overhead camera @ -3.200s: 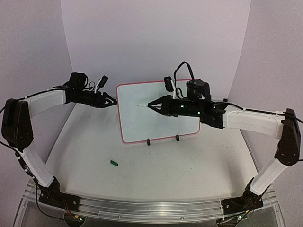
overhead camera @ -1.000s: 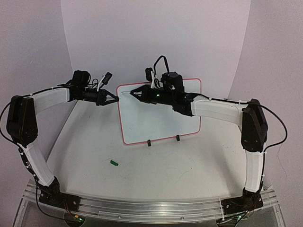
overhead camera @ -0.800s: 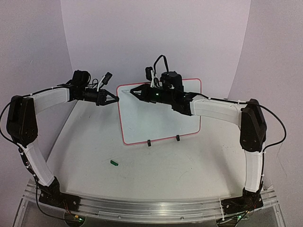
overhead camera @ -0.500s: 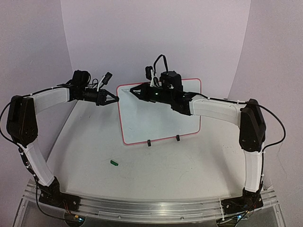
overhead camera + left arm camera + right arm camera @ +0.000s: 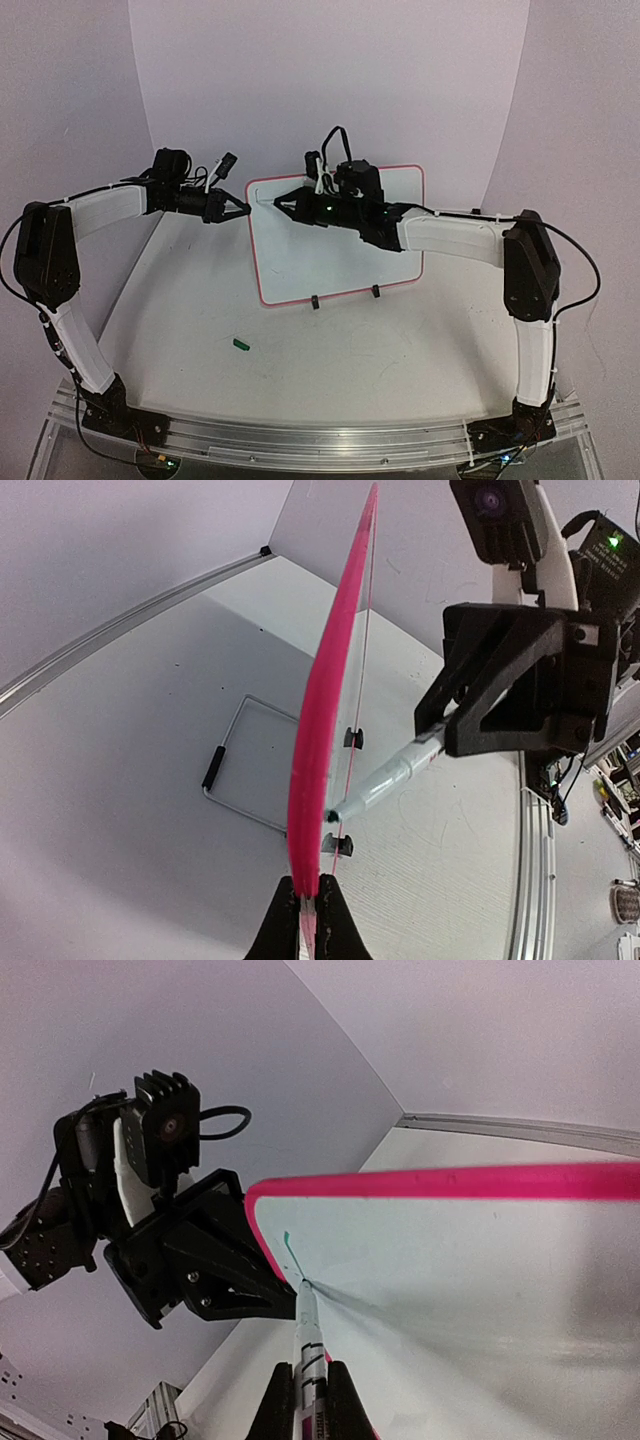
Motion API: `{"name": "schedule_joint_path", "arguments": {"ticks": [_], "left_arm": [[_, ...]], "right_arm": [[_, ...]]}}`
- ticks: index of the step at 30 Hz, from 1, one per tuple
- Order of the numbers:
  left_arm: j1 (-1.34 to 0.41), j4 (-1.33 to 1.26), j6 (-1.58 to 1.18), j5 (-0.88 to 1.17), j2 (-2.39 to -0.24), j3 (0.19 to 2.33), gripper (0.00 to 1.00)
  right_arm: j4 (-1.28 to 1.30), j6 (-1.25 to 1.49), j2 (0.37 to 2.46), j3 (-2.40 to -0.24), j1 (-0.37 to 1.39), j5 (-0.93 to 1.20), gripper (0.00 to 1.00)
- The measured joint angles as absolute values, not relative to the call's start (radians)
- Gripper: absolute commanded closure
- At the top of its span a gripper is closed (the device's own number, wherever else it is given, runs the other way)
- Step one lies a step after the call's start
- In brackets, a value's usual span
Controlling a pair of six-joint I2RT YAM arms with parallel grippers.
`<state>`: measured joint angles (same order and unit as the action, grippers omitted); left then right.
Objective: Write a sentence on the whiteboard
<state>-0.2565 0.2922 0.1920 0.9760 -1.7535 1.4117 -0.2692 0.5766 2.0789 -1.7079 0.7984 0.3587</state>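
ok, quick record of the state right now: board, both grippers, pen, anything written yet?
whiteboard: upright on the table
left gripper: shut on the whiteboard's left edge
right gripper: shut on the marker
marker tip: against the whiteboard near its top left corner
writing: one short green stroke by the tip, nothing else visible
loose item: small green piece on the table in front of the whiteboard, possibly a cap
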Motion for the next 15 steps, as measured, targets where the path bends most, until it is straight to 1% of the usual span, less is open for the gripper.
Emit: {"name": "schedule_joint_path", "arguments": {"ticks": [15], "left_arm": [[-0.257,0.297,0.191,0.973,-1.753,1.412,1.0]], "right_arm": [[-0.284,0.576,2.054,-1.583,0.807,0.394,1.0]]}}
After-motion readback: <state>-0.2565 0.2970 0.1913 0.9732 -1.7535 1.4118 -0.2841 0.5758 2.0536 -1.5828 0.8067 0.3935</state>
